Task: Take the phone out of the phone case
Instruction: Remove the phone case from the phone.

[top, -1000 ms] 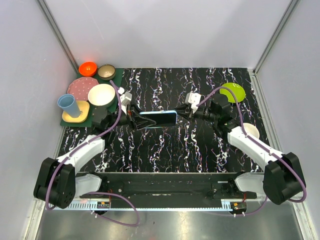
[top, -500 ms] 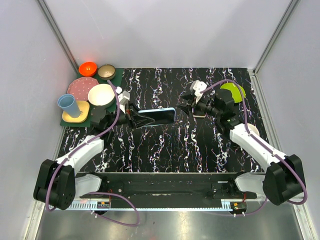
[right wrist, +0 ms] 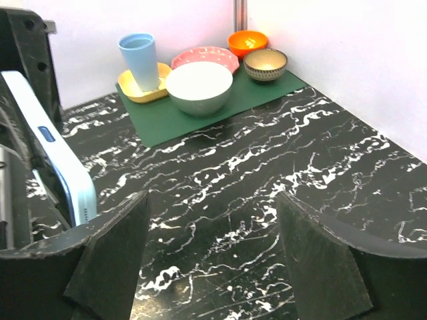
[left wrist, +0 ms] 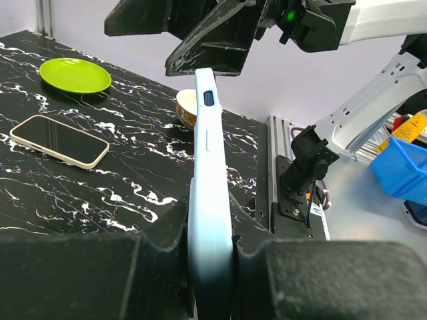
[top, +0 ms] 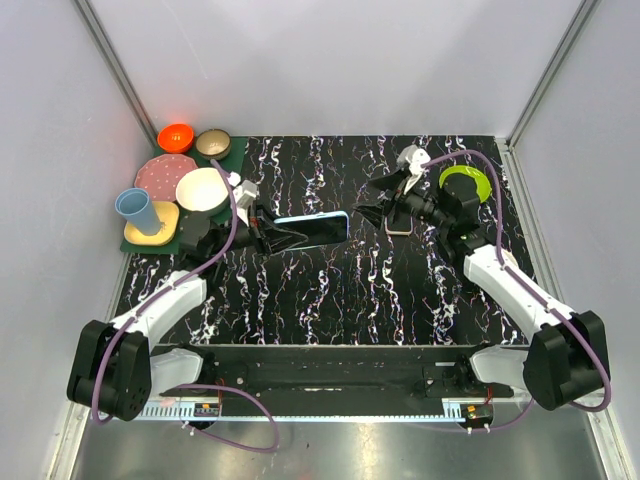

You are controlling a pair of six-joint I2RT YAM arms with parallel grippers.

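1. My left claw (top: 272, 236) is clamped tight on one end of the light-blue case (top: 312, 230). I hold it up on its edge above the bench (top: 330, 300), with the free end pointing toward my right arm.
2. Seen from my left wrist, the case runs straight away from me, thin edge up, with a small oval slot near its far end.
3. My right claw (top: 373, 198) is spread wide and grips nothing. It hangs in the air just past the free end of the case, not touching it.
4. The phone is still in the case; another phone (left wrist: 59, 140) lies flat on the bench, dark screen up, pale rim showing. It sits under my right claw and near a green plate (left wrist: 75, 75).
5. At the far left corner, a blue cup (right wrist: 140, 60) and a white bowl (right wrist: 199, 87) stand among other dishes on a green mat (right wrist: 220, 105).
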